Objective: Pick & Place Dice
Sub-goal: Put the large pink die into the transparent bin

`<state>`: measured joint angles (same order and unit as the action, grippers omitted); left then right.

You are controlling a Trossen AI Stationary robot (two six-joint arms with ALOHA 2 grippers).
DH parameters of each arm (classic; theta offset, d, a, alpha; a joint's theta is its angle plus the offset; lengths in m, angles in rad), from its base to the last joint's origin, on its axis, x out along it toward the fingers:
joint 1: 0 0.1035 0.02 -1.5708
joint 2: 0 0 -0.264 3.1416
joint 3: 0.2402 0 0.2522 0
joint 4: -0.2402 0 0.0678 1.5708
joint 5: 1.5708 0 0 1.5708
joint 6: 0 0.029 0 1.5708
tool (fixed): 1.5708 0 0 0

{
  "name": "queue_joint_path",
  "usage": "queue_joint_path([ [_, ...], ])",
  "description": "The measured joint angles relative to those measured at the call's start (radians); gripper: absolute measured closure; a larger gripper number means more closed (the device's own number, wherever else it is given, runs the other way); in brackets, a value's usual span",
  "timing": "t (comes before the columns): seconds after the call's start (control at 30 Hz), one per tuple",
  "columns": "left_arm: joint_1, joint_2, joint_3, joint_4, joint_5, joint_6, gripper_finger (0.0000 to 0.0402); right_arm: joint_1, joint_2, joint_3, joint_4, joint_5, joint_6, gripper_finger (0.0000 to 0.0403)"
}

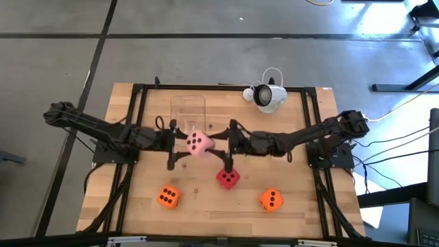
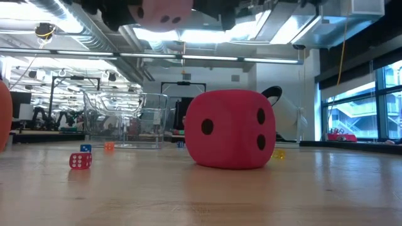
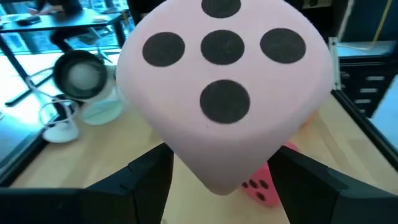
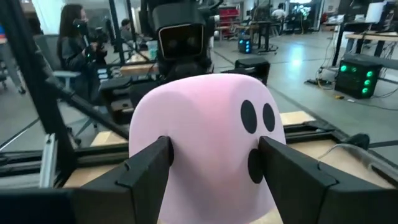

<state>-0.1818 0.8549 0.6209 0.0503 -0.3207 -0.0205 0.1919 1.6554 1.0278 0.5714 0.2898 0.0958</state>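
Orange dice point(image 1: 169, 197): 2; pink die point(image 1: 199, 143): 1; red die point(image 1: 228, 178): 1.

Overhead looks straight down; low camera table-level; both wrists close, probably sharing pink die point(image 3: 224, 87).

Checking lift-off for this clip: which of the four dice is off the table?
The pink die, held up between both grippers, left and right. The red die and two orange dice rest on the table.

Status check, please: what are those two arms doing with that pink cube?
Both pincers, left and right, clamp the pink die mid-air. Red die sits below. Nothing blocking.
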Motion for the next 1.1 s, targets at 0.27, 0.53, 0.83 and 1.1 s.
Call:
queue_joint_path([
  [0.27, 0.169, -0.061, 0.001, -0.038, 0.119, 0.055, 0.0149, -0.094, 0.000, 0.022, 0.021, -0.073, -0.001, 0.0160],
  [0.53, 0.339, -0.090, 0.002, -0.095, 0.196, 0.083, 0.0149, -0.176, 0.052, 0.027, 0.108, -0.120, 0.006, 0.0160],
  [0.83, 0.543, -0.090, 0.002, -0.147, 0.301, 0.104, 0.0149, -0.261, 0.156, 0.074, 0.210, -0.167, 0.027, 0.0160],
  [1.1, 0.759, -0.090, -0.036, -0.174, 0.471, 0.114, 0.0149, -0.316, 0.283, 0.237, 0.139, -0.230, 0.023, 0.0160],
])
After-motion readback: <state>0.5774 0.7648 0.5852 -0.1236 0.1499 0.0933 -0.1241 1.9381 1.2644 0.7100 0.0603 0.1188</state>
